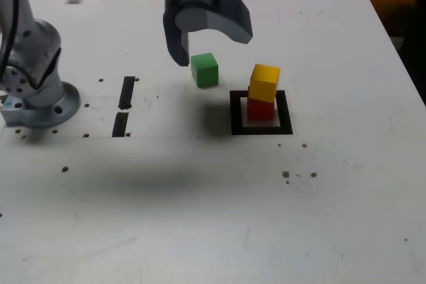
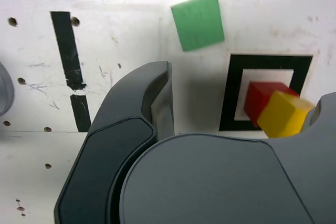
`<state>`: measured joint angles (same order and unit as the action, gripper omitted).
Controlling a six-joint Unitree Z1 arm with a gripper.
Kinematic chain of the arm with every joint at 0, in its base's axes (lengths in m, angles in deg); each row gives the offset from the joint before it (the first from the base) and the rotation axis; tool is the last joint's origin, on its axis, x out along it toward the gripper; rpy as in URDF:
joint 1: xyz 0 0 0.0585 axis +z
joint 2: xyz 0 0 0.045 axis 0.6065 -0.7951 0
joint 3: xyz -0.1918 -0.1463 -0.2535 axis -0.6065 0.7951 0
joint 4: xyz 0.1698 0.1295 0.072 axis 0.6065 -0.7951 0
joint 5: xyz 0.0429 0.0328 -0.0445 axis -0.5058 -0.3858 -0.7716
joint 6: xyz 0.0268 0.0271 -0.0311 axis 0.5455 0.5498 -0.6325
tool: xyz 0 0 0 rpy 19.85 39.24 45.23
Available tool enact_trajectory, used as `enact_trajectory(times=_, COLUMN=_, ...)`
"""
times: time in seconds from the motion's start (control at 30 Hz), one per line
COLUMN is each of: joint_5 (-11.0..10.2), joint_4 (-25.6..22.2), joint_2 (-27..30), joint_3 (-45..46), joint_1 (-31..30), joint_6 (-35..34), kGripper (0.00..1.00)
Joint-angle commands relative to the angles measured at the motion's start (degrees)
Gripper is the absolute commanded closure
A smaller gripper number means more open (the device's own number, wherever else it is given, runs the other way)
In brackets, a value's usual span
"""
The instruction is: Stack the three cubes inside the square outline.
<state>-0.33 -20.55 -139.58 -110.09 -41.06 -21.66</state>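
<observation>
With the claw point(image 1: 208, 36) wide and empty above the green cube point(image 1: 204, 70), it needed to descend squarely astride it before closing, clear of the yellow-on-red stack point(image 1: 263, 94) in the square outline point(image 1: 235, 114).

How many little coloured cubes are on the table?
3: the red cube sits inside the square outline, the yellow cube on top of it, the green cube alone beside them.

Exterior view looks down across the table point(image 1: 200, 217); wrist view hangs close above.

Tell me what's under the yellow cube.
The red cube sits under the yellow cube, inside the square outline. The red cube's top face is covered.
</observation>
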Motion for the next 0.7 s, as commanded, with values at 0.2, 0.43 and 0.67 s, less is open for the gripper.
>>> enact_trajectory(times=0.2, joint_5=2.5, joint_4=-4.6, joint_2=-3.8, joint_3=-3.3, joint_1=4.1, joint_6=3.1, kGripper=0.02)
enact_trajectory(times=0.43, joint_5=3.6, joint_4=-8.9, joint_2=-6.2, joint_3=-4.9, joint_1=6.8, joint_6=4.8, kGripper=0.02)
enact_trajectory(times=0.67, joint_5=3.6, joint_4=-6.9, joint_2=-7.6, joint_3=-3.4, joint_1=8.3, joint_6=4.7, kGripper=0.02)
